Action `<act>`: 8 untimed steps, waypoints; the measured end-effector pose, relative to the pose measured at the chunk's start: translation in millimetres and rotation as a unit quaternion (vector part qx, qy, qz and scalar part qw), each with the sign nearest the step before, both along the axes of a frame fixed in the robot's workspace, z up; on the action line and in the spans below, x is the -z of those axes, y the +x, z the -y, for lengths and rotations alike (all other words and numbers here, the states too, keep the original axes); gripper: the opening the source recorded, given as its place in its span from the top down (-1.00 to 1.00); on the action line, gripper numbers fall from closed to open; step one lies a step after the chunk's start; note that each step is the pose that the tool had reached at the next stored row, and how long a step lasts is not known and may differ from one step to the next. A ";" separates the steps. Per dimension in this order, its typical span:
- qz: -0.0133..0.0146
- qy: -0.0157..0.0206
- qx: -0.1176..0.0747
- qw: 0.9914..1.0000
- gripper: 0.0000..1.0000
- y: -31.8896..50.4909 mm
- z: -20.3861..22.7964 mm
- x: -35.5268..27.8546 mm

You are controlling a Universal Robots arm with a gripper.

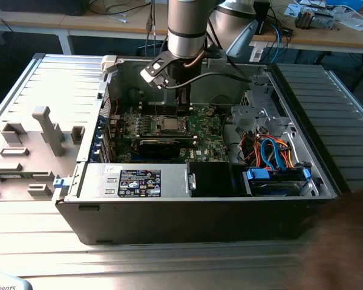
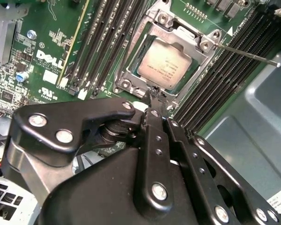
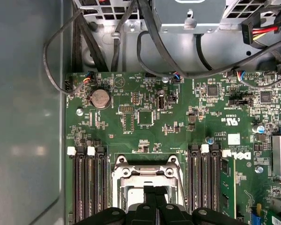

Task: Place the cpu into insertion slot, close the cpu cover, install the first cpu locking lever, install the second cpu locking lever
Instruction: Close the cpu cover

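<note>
The cpu (image 2: 163,65) lies flat in the insertion slot (image 2: 127,71) of the green board, its dull silver top showing. The cpu cover (image 2: 196,38) lies down around it, and the chip shows through the cover's window. A thin metal locking lever (image 2: 246,55) sticks out from one corner of the socket over the memory slots. My gripper (image 2: 154,93) is shut, with its black fingertips right at the edge of the socket frame. In the exterior view the gripper (image 1: 180,110) hangs just above the socket (image 1: 169,125) inside the open computer case.
Rows of long black memory slots (image 2: 220,79) flank the socket on both sides. Black cables (image 3: 145,42) hang across the case wall above the board. A labelled metal box (image 1: 139,181) and blue and orange cables (image 1: 272,151) sit inside the case. A grey fixture plate (image 1: 30,151) lies at the exterior view's left.
</note>
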State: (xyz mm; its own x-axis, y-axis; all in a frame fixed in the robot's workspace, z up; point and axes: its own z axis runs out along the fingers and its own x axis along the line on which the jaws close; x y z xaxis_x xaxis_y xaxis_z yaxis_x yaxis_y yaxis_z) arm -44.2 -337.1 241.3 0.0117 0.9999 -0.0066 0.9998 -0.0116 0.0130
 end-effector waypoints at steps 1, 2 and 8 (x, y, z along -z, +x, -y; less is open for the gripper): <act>0.000 0.000 0.000 1.000 0.79 -0.6 0.0 0.3; 0.000 0.000 0.000 1.000 0.79 -1.2 0.0 0.5; 0.000 0.000 0.000 1.000 0.79 -6.5 0.0 3.3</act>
State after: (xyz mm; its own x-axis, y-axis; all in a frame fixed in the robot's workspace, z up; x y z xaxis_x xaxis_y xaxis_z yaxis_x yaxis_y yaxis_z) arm -50.7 -337.1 238.0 0.0116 0.9999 -0.0067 0.9998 -0.0116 0.0129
